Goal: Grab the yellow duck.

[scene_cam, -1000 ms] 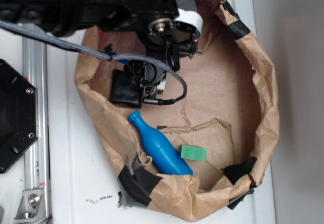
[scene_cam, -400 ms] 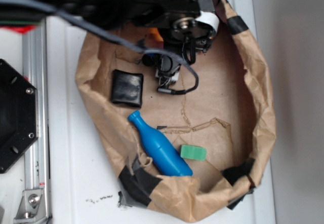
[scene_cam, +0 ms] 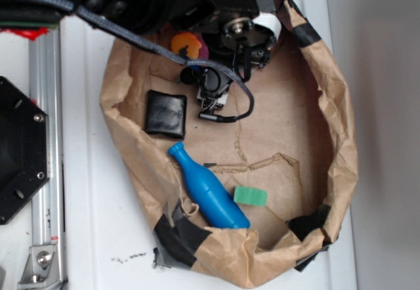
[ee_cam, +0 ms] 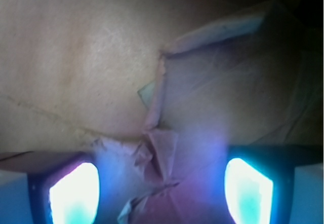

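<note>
Missing the yellow duck (scene_cam: pixel 186 43) looks likely — the gripper (ee_cam: pixel 161 186), jaws wide and empty over bare brown paper (scene_cam: pixel 289 106), hangs beside it near the paper's top rim.

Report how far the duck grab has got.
Done: the arm is over the paper-lined bin. In hand: nothing; the wrist view shows the fingertips apart over bare brown paper. Left: reach the yellow-orange toy, likely the duck, partly hidden under the arm, close and lift.

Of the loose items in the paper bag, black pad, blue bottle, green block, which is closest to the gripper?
The black pad: it lies just left of the gripper, while the blue bottle and green block sit farther down.
</note>
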Tool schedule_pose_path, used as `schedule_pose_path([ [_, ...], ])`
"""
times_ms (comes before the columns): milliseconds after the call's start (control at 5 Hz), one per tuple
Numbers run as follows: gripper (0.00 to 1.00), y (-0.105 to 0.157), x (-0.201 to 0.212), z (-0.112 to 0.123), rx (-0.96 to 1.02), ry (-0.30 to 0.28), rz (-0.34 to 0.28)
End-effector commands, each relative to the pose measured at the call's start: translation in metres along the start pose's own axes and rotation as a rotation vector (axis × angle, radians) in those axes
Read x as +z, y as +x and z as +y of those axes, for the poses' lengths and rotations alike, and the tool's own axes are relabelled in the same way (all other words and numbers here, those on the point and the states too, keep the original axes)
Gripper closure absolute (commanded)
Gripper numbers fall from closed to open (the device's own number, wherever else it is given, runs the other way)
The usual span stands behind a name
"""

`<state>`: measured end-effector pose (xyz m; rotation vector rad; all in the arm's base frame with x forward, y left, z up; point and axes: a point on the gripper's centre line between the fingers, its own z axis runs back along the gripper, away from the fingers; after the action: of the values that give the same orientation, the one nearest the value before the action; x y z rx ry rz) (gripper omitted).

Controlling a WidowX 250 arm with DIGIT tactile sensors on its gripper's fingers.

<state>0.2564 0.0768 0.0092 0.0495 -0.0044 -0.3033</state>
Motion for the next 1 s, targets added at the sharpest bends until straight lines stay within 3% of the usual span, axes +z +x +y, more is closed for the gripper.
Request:
schedule_pose_path([
  [0, 1.00, -0.003, 0.002, -0.002, -0.008, -0.005, -0.005],
  [200, 0.59, -0.005, 0.016, -0.001, 0.013, 0.011, -0.014],
  [400, 0.00, -0.019, 0.046, 0.008, 0.041, -0.026, -0.060],
  [600, 0.00, -0.033, 0.062, 0.011, -0.040, -0.051, -0.093],
  [800, 0.00, -0.040, 0.057, 0.015, -0.033, -0.033, -0.075],
])
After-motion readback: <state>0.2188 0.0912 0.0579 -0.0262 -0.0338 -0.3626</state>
